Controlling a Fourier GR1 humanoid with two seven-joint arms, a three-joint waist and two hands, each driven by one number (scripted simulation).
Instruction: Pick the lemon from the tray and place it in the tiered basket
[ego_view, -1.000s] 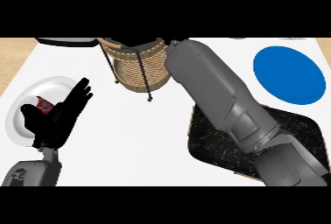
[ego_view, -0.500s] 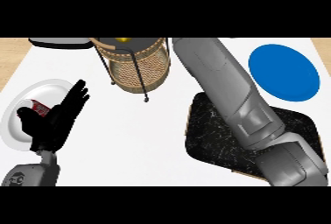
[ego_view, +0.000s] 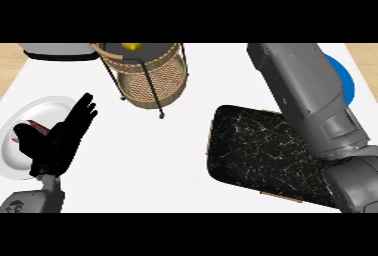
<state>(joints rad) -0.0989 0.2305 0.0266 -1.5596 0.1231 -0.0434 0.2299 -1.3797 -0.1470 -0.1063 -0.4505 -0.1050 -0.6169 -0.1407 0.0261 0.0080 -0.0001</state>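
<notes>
Two grey forearms come in from the bottom edge of the frame, and only one of them ends in a hand that shows. The left hand (ego_view: 60, 137) sits at the lower left with its fingers straight and spread, pointing up and to the right, holding nothing; it overlaps the right side of a white plate (ego_view: 18, 131), where a small dark red item (ego_view: 37, 127) peeks out beside the thumb. The right forearm (ego_view: 314, 107) runs from the lower right corner up to the top of the scene, right of centre, and its hand is cut off there, so whether it grips anything cannot be told. Under that arm lies the black marbled tray (ego_view: 258, 150), tilted in the lower right of the frame, its visible surface bare. At upper centre stands the tiered basket (ego_view: 151, 75), wicker on thin black legs, and the lemon (ego_view: 131, 46) shows as a yellow patch inside its upper tier at the top edge. A blue plate (ego_view: 345, 82) is partly hidden behind the right forearm at the upper right.
</notes>
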